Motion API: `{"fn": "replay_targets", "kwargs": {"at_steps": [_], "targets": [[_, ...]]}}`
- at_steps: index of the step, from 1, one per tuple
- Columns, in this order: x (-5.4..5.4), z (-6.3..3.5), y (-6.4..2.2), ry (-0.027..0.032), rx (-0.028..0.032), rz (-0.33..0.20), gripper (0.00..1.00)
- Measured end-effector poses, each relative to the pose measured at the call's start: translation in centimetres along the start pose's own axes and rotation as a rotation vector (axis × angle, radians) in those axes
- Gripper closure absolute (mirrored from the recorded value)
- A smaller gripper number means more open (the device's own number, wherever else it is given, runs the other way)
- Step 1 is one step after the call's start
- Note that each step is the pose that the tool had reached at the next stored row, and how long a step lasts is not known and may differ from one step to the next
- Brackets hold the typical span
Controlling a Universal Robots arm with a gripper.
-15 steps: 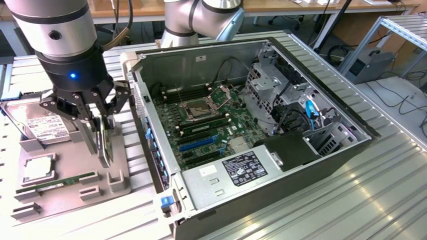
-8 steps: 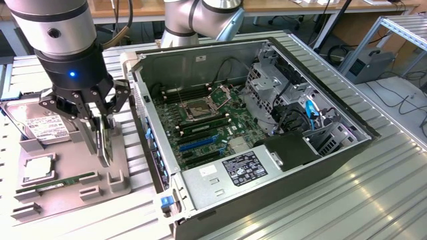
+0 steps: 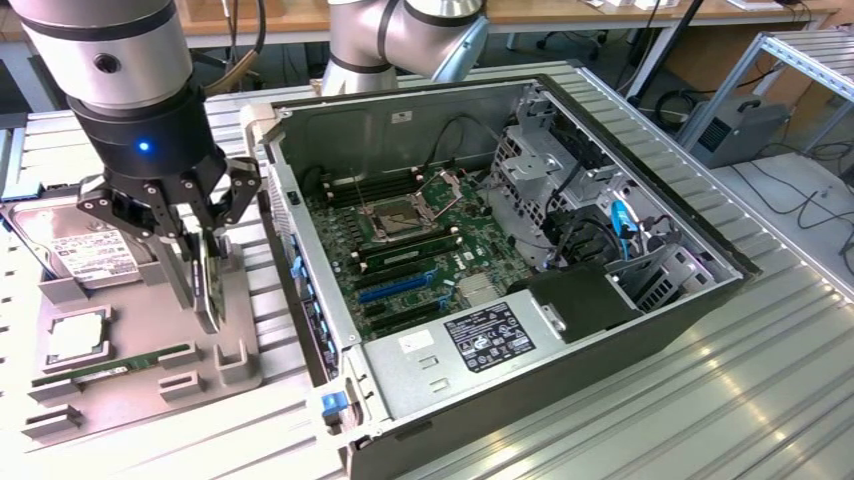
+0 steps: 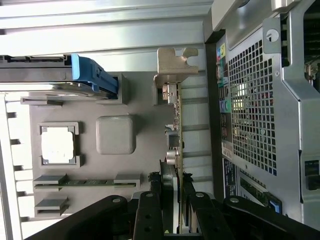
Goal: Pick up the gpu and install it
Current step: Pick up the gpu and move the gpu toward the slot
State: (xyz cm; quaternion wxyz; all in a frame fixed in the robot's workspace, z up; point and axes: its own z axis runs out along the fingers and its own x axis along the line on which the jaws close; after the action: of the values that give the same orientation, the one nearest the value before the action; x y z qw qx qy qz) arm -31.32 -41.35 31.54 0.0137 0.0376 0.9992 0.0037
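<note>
– Wrist view: where is the gpu [image 4: 176, 125]?
– Upright above the holder [image 4: 90, 105], at its edge beside the case [image 4: 250, 100]. The hand [image 4: 174, 185] is clenched on its top edge. It looks stiff, light and fragile: hold board edges only.

So the whole setup sits on a ribbed aluminium table [image 3: 747, 400]. Two things lie straight on it: an open computer case [image 3: 387, 130] lying on its side with the motherboard facing up, and just beside it on the exterior view's left, a grey parts tray [image 3: 247, 320]. The tray's slots hold a hard drive [image 3: 87, 255], a CPU [image 3: 76, 335] and a RAM stick [image 3: 114, 368]; the gpu [image 3: 204, 290] is in the gripper, above the tray.
</note>
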Motion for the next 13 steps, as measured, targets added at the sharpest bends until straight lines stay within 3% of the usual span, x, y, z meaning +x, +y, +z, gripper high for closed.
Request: {"fn": "replay_targets", "kwargs": {"at_steps": [13], "targets": [[-0.01, -0.32, 0.0, 0.0001, 0.0001, 0.0, 0.73]]}}
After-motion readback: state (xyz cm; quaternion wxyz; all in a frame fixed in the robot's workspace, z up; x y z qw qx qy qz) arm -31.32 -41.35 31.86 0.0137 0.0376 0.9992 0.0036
